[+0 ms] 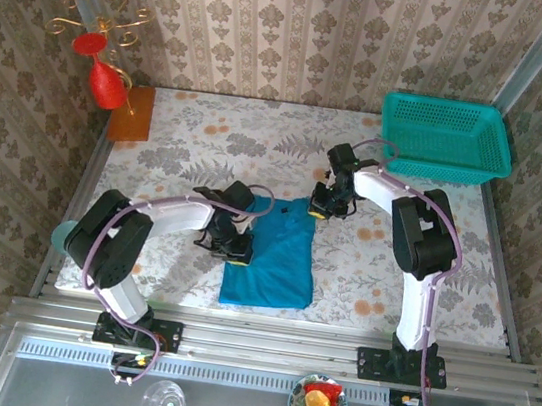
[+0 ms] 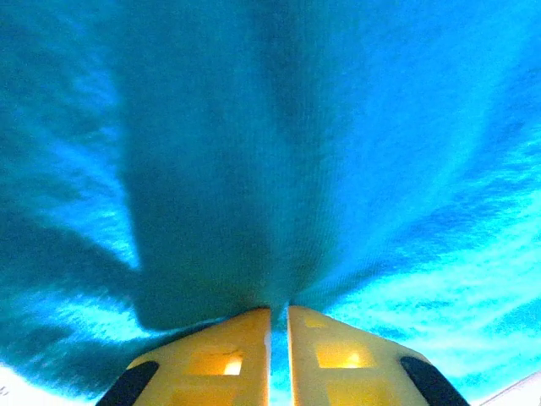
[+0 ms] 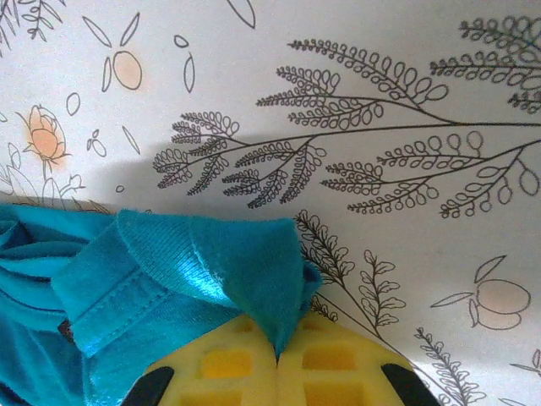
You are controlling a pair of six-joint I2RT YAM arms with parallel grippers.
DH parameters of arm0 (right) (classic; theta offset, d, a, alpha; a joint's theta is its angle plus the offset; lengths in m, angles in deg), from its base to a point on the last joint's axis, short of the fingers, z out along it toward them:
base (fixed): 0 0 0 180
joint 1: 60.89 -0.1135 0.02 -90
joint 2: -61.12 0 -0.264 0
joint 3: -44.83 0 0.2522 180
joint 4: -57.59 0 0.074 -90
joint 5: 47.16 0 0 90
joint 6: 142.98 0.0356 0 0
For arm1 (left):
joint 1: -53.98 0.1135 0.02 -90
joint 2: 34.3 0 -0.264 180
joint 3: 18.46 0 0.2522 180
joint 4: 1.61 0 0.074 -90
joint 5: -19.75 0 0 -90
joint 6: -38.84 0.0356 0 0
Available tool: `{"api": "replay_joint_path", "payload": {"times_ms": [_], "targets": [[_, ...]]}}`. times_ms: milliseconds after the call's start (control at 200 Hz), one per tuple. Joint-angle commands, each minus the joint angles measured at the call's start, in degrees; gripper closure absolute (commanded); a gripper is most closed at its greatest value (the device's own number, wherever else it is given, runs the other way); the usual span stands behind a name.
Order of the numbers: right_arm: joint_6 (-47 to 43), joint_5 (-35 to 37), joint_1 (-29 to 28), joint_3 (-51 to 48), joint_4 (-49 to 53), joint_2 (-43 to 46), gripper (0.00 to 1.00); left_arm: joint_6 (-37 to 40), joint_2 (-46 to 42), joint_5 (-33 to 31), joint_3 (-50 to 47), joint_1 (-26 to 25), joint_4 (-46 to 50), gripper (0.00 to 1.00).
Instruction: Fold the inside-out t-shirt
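The inside-out t-shirt [image 1: 273, 259] lies as a narrow bright blue strip on the floral table, running from the middle toward the near edge. My left gripper [image 1: 235, 242] sits at the strip's left edge. Its yellow fingers [image 2: 232, 355] are shut on a fold of the blue cloth [image 2: 279, 169], which hangs across the left wrist view. My right gripper [image 1: 323, 204] is at the strip's far right corner. Its yellow fingers [image 3: 330, 364] are shut on a pointed corner of the hem [image 3: 254, 271], with stitched fabric bunched to the left.
A teal mesh basket [image 1: 446, 137] stands at the back right of the table [image 1: 387, 254]. An orange block [image 1: 132, 113] with a red ornament stand is at the back left. A metal rail runs along the near edge.
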Motion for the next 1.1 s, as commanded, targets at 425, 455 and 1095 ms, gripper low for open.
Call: {"api": "replay_joint_path", "payload": {"times_ms": [425,455,1095], "targets": [[-1.93,6.42,4.07,3.54,4.22,-1.6,1.0,3.54,1.26,1.88,12.53,19.63,-2.85,0.68],[-1.94,6.22,4.17,3.74,4.21,-1.67,1.0,3.71,2.35,3.13,13.26,19.98,-3.84,0.66],[-3.08,6.19,4.26,4.33,7.46,-0.68,1.0,1.46,21.47,20.17,24.33,19.61,-15.02,0.69]]}}
